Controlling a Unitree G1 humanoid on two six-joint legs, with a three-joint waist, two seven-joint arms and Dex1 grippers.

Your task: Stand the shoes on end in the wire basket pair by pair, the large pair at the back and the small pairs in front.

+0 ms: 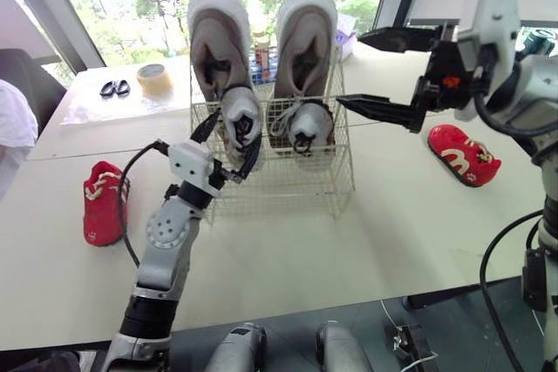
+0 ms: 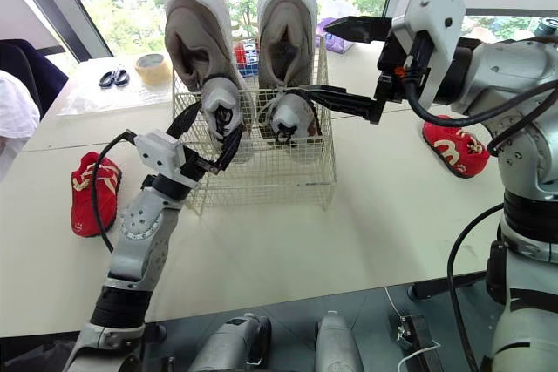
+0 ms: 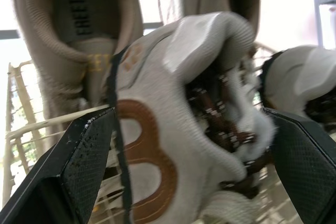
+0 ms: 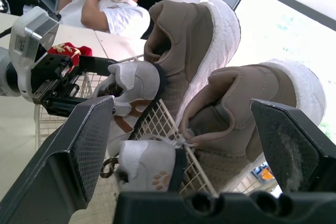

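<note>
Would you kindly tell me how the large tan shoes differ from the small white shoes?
The large tan shoes rise well above the rim of the wire basket; the small white shoes sit much lower. The tan shoes stand at the back, the white shoes in front. Both pairs stand on end inside it.

Left gripper gaping, small white shoe between its fingers at 12 o'clock. Large tan shoe and wire basket behind it.

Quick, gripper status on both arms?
Left gripper: at the small white shoe; open, not gripping it.
Right gripper: open, holding nothing.
</note>
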